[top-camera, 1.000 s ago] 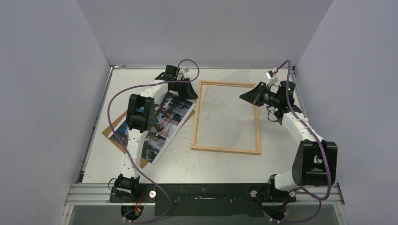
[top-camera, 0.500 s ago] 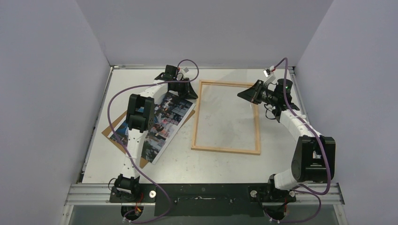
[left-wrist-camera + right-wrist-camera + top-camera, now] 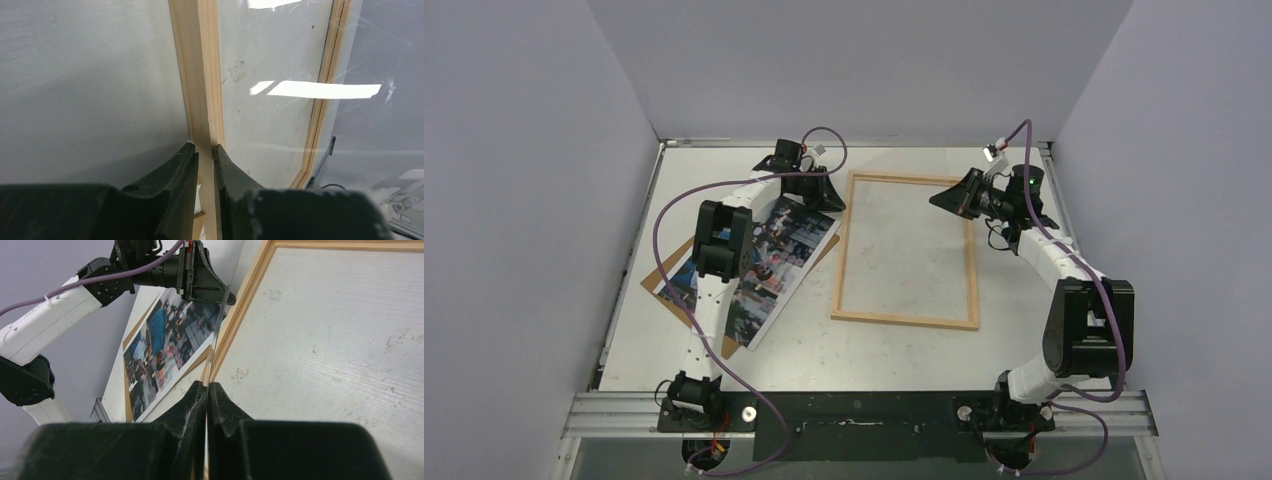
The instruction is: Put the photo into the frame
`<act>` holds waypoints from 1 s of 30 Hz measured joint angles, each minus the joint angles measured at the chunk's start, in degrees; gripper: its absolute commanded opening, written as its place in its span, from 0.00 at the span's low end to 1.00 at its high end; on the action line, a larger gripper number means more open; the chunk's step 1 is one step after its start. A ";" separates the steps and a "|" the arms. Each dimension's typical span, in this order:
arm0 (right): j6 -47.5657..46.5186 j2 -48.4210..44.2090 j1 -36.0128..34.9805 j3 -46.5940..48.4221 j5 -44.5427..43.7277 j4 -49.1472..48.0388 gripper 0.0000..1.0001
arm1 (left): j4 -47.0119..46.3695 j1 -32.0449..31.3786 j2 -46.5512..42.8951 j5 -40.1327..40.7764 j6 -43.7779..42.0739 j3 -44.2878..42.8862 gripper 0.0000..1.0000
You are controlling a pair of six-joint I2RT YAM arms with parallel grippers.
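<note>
Slippage risk: left gripper (image 3: pixel 204 149) pinches the left bar of the frame (image 3: pixel 904 320); right gripper (image 3: pixel 207 385) holds the edge of a thin clear sheet. Outside it, the photo (image 3: pixel 774 260) lies on a brown board (image 3: pixel 657 284); a pull could skew the frame.

The top camera looks steeply down from above and behind the arm bases, taking in the whole table (image 3: pixel 824 350); the left wrist camera sits very close over one frame (image 3: pixel 200 75) bar, past the left end effector (image 3: pixel 205 150); the right wrist camera looks low across the frame, past the right end effector (image 3: pixel 206 385), toward the photo (image 3: pixel 170 340) and left arm (image 3: pixel 50 320) at upper left; all three share the frame.
</note>
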State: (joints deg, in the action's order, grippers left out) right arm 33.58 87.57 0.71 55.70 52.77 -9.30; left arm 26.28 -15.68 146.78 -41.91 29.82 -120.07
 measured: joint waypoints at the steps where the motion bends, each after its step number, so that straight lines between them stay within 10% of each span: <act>1: -0.15 0.11 -0.02 0.35 0.00 0.17 0.00 | -0.02 0.02 0.02 -0.11 0.02 0.00 0.15; 30: -5.73 11.34 4.59 -2.38 -5.99 3.43 0.00 | 0.24 0.57 0.66 -1.11 0.85 -0.74 0.13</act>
State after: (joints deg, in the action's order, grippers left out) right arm 27.86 98.91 5.30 53.32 46.78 -5.87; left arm 26.52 -15.11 147.44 -43.03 30.68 -120.81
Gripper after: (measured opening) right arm 0.029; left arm 0.140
